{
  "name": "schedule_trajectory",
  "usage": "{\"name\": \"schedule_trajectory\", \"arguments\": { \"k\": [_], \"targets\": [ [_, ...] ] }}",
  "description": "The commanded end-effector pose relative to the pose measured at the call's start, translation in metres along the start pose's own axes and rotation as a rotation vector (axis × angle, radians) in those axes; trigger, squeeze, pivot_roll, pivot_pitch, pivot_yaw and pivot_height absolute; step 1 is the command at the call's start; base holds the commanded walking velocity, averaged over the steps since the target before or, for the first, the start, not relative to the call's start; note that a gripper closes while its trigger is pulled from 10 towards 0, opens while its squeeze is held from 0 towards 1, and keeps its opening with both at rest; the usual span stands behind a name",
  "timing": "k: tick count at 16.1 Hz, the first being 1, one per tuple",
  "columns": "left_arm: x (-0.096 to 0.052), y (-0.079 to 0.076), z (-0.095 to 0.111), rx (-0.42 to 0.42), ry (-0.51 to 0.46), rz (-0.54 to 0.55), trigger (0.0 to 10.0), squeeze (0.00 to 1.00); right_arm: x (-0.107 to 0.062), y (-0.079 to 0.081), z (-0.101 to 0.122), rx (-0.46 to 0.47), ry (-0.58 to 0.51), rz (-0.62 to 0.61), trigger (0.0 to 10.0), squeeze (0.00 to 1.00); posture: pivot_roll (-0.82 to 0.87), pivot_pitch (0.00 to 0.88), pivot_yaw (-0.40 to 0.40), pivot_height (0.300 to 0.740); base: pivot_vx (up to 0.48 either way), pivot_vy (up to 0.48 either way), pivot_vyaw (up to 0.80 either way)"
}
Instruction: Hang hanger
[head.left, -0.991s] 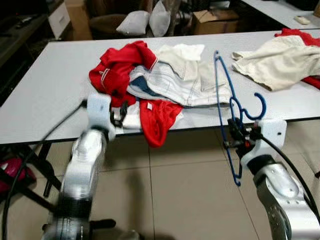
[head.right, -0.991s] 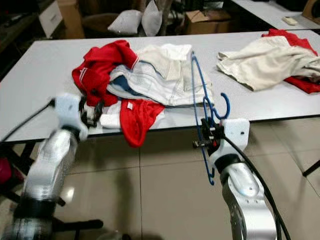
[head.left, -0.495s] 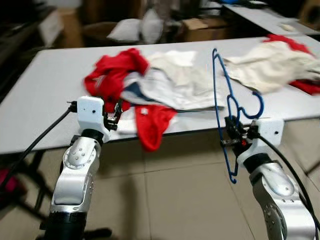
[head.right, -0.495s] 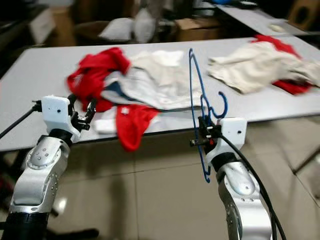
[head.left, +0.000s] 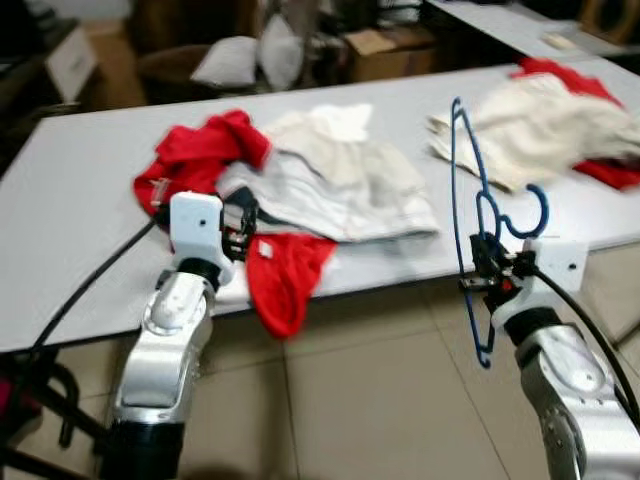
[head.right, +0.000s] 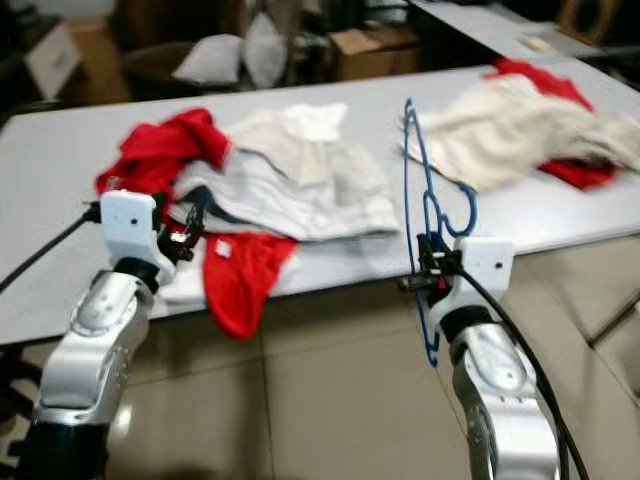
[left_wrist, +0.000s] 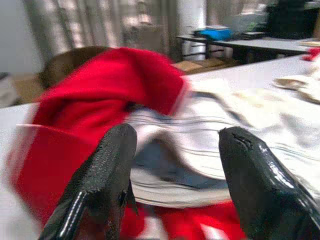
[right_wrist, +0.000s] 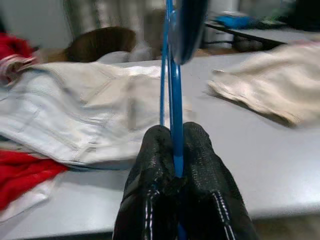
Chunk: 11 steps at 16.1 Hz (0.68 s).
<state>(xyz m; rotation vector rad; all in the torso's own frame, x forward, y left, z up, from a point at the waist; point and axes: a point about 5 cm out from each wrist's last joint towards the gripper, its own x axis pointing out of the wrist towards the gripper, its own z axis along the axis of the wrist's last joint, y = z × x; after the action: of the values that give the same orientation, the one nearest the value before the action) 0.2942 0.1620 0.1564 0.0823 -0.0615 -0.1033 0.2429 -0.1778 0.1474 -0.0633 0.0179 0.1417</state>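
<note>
- Hanger (head.left: 470, 215), head views: blue wire, held on edge in the right gripper (head.left: 492, 282), in front of the table (head.left: 80, 190) edge, hook curling up just above the fingers. Frame reaches from above the tabletop down below the edge.
- Change over the last second: whole scene shifted and blurred, so the camera moved, robot turning or stepping. Hanger sits the same relative to the gripper, no slip.
- Left gripper (head.left: 238, 225) has come in closer to the clothes pile (head.left: 300, 190) at the table's near edge, beside the red garment (head.left: 285, 275) drooping over it.
- Left wrist view: fingers (left_wrist: 102, 180) spread apart, nothing between them, red and pale cloth ahead.
- Right wrist view: fingers (right_wrist: 200, 175) clenched on the blue wire, which runs straight up; pale garment (right_wrist: 260, 97) on the table beyond.
- Meaning: grip is secure, carry phase. No rail or hook to hang from visible near the table yet, so hanging isn't started.
</note>
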Motion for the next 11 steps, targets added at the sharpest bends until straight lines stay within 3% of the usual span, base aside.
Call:
{"name": "schedule_trajectory", "arguments": {
  "k": [1, 2, 6, 9, 10, 11],
  "targets": [
    [-0.001, 0.012, 0.003, 0.011, -0.010, 0.051, 10.0, 0.00, 0.002, 0.011, 0.003, -0.025, -0.020, 0.061, 10.0, 0.00, 0.00, 0.000, 0.042, 0.740, 0.364, 0.000, 0.80],
    [0.000, 0.013, 0.004, 0.012, -0.018, 0.055, 10.0, 0.00, 0.002, 0.011, 0.003, -0.022, -0.023, 0.061, 10.0, 0.00, 0.00, 0.000, 0.041, 0.740, 0.360, 0.000, 0.80],
    [-0.002, 0.015, 0.016, -0.027, -0.114, 0.085, 10.0, 0.00, 0.000, 0.007, 0.005, 0.025, -0.044, 0.042, 10.0, 0.00, -0.01, 0.000, 0.038, 0.740, 0.368, 0.000, 0.00],
    [-0.002, 0.019, 0.015, -0.019, -0.109, 0.083, 10.0, 0.00, -0.001, 0.009, 0.005, 0.017, -0.045, 0.058, 10.0, 0.00, -0.02, 0.000, 0.038, 0.740, 0.000, 0.000, 0.00],
    [-0.004, 0.026, 0.011, 0.002, -0.091, 0.093, 10.0, 1.00, -0.001, 0.010, 0.005, 0.015, -0.047, 0.066, 10.0, 0.00, -0.02, 0.000, 0.040, 0.740, 0.000, 0.000, 0.00],
    [-0.006, 0.041, 0.002, 0.067, -0.029, 0.083, 10.0, 1.00, -0.002, 0.010, 0.006, 0.014, -0.049, 0.076, 10.0, 0.00, -0.02, 0.000, 0.038, 0.740, 0.000, 0.000, 0.00]
  ]
}}
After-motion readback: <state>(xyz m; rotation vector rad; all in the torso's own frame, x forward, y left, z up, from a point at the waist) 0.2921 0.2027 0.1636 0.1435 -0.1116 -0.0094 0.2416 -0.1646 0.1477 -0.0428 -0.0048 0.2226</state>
